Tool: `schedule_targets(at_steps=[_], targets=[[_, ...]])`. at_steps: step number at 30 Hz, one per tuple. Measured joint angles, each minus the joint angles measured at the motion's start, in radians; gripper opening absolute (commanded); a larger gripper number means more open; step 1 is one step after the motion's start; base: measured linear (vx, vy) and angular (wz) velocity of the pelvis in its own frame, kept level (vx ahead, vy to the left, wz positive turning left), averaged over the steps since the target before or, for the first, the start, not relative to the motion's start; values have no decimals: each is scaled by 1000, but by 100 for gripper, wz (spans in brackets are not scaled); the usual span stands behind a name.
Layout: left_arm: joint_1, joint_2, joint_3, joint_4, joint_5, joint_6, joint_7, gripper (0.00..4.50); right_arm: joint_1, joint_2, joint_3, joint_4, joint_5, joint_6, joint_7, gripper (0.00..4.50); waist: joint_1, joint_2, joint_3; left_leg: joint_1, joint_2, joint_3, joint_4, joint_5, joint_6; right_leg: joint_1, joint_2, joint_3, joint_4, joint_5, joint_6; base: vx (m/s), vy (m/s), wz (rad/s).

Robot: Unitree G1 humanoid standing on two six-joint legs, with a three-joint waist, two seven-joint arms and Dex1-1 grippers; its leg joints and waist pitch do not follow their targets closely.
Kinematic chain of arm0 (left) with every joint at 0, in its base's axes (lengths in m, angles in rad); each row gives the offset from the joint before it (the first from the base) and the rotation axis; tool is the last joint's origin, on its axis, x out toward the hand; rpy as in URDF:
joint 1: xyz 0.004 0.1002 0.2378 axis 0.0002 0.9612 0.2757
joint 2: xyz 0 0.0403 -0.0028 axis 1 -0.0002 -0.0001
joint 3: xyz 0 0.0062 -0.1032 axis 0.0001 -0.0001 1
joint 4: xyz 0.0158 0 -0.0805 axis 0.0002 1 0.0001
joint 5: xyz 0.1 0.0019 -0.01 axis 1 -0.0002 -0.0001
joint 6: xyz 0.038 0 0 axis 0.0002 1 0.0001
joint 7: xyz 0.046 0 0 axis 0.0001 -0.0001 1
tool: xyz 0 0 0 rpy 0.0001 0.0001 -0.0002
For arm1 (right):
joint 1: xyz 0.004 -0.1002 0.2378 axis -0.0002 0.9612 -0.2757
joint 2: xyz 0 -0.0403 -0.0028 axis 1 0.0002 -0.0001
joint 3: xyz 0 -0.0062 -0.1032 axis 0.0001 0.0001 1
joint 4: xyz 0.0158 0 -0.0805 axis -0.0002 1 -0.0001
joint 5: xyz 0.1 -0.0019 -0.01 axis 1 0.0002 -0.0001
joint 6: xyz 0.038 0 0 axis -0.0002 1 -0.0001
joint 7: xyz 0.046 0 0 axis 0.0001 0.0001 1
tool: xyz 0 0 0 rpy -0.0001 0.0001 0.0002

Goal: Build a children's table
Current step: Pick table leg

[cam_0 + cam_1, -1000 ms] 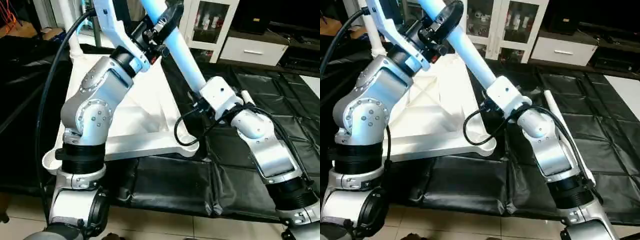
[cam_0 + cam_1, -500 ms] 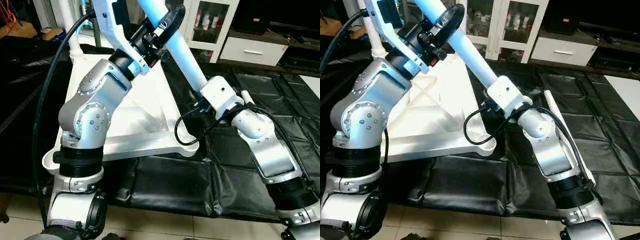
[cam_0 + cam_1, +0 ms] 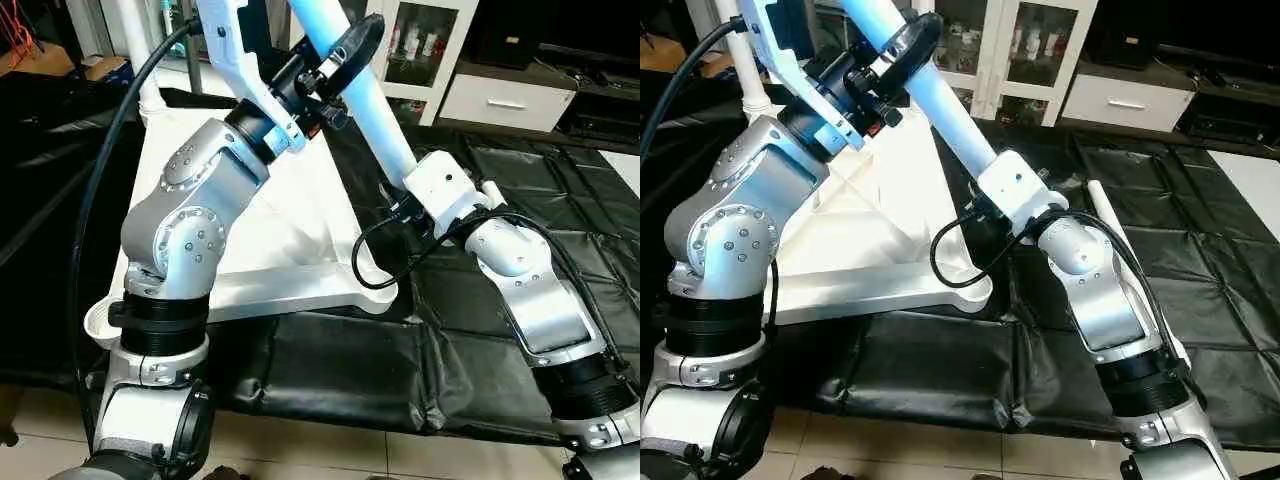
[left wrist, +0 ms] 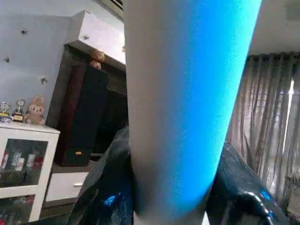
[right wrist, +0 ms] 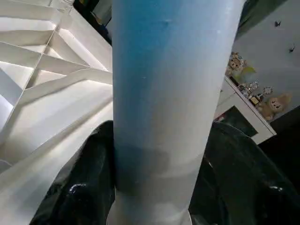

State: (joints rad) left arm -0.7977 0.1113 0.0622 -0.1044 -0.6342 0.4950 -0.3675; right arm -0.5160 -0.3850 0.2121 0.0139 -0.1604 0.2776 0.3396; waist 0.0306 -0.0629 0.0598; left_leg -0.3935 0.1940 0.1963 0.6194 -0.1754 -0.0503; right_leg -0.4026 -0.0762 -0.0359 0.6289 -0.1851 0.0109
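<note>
Gripping high on the long tapered white tube leg (image 3: pixel 375 105), our left gripper (image 4: pixel 164 197) stays clamped while our right gripper (image 5: pixel 154 187), lower on it, has loosened and eased wider. We judge a regrip underway. Beneath, the white X-ribbed plastic tabletop (image 3: pixel 290 250) lies upside down on the black-covered work surface (image 3: pixel 330 370).

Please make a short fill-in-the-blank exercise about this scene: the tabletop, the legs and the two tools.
1. Both tools have their fingers around one white ____.
2. The left tool is ____ on this leg than the right tool.
3. The tabletop lies with its ribbed underside facing ____.
4. A second leg lies on the ____ cover.

Missing words: leg; higher; up; black
</note>
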Motion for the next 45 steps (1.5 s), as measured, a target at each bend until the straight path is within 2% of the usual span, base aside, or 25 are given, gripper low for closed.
schedule_targets(at_steps=[1, 3, 6, 8, 14, 19, 20, 24, 25, 28, 30, 33, 35, 37, 40, 42, 45], targets=[[0, 0, 0, 0, 0, 0, 0, 159, 0, 0, 0, 0, 0, 0, 2, 300, 0, 0, 0, 0, 0, 0, 0, 0, 0, 0, 0, 0, 0, 0, 0, 0, 0, 0], [0, 0, 0, 0, 1, 0, 0, 159, 0, 0, 0, 0, 0, 0, 7, 265, 0, 0, 0, 0, 0, 0, 0, 0, 0, 0, 0, 0, 0, 0, 0, 0, 0, 0], [0, 0, 0, 0, 1, -1, -1, 159, 0, 0, 0, 0, 0, 0, 11, 261, 0, 0, 0, 0, 0, 0, 0, 0, 0, 0, 0, 0, 0, 0, 0, 0, 0, 0], [0, 0, 0, 0, 1, 0, -2, 159, 0, 0, 0, 0, 1, 0, 16, 222, 0, 0, 0, 0, 0, 0, 0, 0, 0, 0, 0, 0, 0, 0, 0, 0, 0, 0], [0, 0, 2, 0, 1, -1, -9, 159, 0, 1, -4, 0, 5, 0, 19, 191, 0, 0, 0, 0, 0, 0, 0, 0, 0, 0, 0, 0, 0, 0, 0, 0, 0, 0], [0, 2, 1, 0, 9, -1, -4, 159, 0, 7, -6, 4, 10, 0, 20, 186, 0, 0, 0, 0, 0, 0, 0, 0, 0, 0, 0, 0, 0, 0, 0, 0, 0, 0], [0, 6, 0, 0, 10, 1, -4, 215, 0, 11, -6, 8, 10, 0, 20, 186, 0, 0, 0, 0, 0, 0, 0, 0, 0, 0, 0, 0, 0, 0, 0, 0, 0, 0], [0, 35, -2, 13, 29, 2, -13, 237, 0, 15, -19, 19, 17, 8, 19, 186, 0, 2, 0, 0, 0, 0, 0, 0, 0, 0, 0, 0, 0, 0, 0, 0, 0, 0], [1, 36, -2, 16, 32, 2, -14, 255, 0, 18, -27, 27, 25, 13, 19, 186, 1, 2, 0, 0, 0, 0, 0, 0, 0, 0, 0, 0, 0, 0, 0, 0, 0, 0], [16, 35, -4, 19, 36, 1, -23, 276, -11, 75, -115, 70, 114, 62, -2, 186, 0, 4, 0, 1, 0, 0, 0, 0, 0, 0, 0, 0, 1, 0, 0, 0, 0, 0], [39, 33, -27, 20, 56, 1, -22, 298, -72, 97, -236, 170, 194, 80, -49, 186, 2, 14, 0, -1, -1, 1, 3, 0, 0, 0, -2, 0, 1, 1, -1, 0, 0, 0], [49, 37, -48, 24, 81, -1, -26, 314, -123, 79, -360, 284, 276, 66, -65, 185, 4, 16, 0, -1, 0, 1, 3, 0, 0, 0, -1, 0, 1, 1, -1, 0, 0, 0], [69, 59, -86, 24, 99, -2, -63, 317, -135, 63, -444, 360, 385, 71, 15, 185, 2, 22, -3, 0, 0, 1, 3, 0, 0, 1, -1, 0, 1, 1, -1, 0, 0, 0], [97, 91, -133, 38, 136, -12, -92, 318, -132, 54, -479, 381, 448, 105, 89, 185, -1, 27, -3, 0, 0, 1, 3, 0, 1, 0, -1, 0, 2, 1, -1, 0, 0, 0], [150, 212, -291, 105, 282, -72, -179, 318, -97, 25, -510, 371, 560, 223, 245, 185, -6, 28, -4, 1, 2, -1, 1, 0, 1, 0, 1, -1, 2, 1, -1, 0, 0, 0], [203, 254, -365, 153, 350, -95, -236, 318, -71, 0, -526, 355, 589, 267, 288, 185, -3, 29, -3, 1, 2, 0, 1, 0, 1, 0, 1, 0, 2, 1, -1, 0, 0, 0], [244, 291, -452, 212, 412, -136, -315, 318, -44, -40, -518, 307, 596, 320, 336, 185, 1, 29, -2, 1, 2, 1, 2, 0, 1, 0, 0, 0, 2, 1, -1, 0, 0, 0]])
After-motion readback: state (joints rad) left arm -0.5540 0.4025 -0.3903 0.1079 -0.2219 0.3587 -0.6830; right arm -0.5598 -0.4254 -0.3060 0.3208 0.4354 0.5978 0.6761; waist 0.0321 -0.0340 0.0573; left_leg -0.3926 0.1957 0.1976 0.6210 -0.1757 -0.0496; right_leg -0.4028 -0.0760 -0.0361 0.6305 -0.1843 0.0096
